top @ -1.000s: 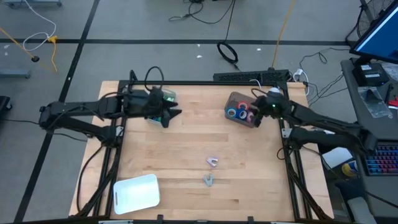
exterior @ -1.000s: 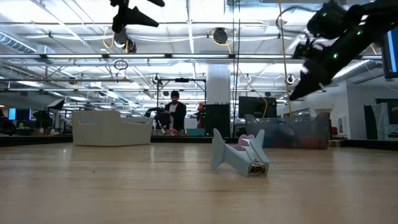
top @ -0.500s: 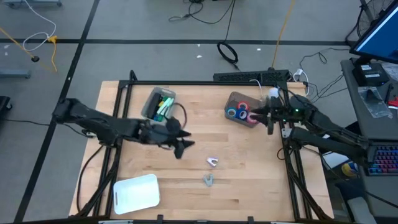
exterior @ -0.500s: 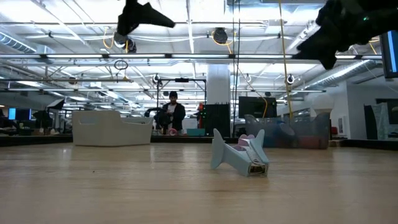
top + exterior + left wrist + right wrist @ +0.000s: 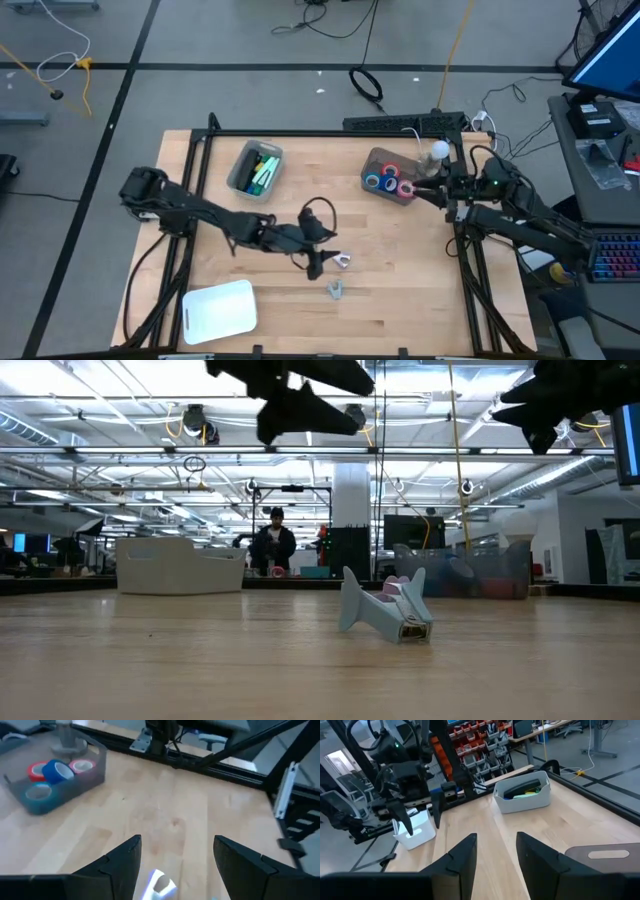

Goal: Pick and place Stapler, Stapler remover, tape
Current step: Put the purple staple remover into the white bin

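Observation:
Two small stapler removers lie on the wood at mid-table, a pale pink one (image 5: 342, 261) and a greyish one (image 5: 335, 290); the low view shows them as one pale blue and pink cluster (image 5: 385, 610). My left gripper (image 5: 320, 265) hangs open just left of the pink one, which shows low between its fingers (image 5: 159, 885). The tape rolls (image 5: 388, 182), red and blue, lie in a grey bin (image 5: 90, 775). A dark stapler and green markers lie in a pale bin (image 5: 522, 795). My right gripper (image 5: 430, 190) stands open and level beside the tape bin.
A white bin (image 5: 220, 308) stands at the near left corner. A black frame (image 5: 330, 132) runs along the table's far edge and sides. Bare wood lies between the bins and the removers. A person (image 5: 275, 540) stands far behind the table.
My left gripper has swung from above the stapler bin toward the table's middle and near edge, coming down beside the stapler removers, still open. My right gripper has risen beside the tape bin and tipped from pointing down to level.

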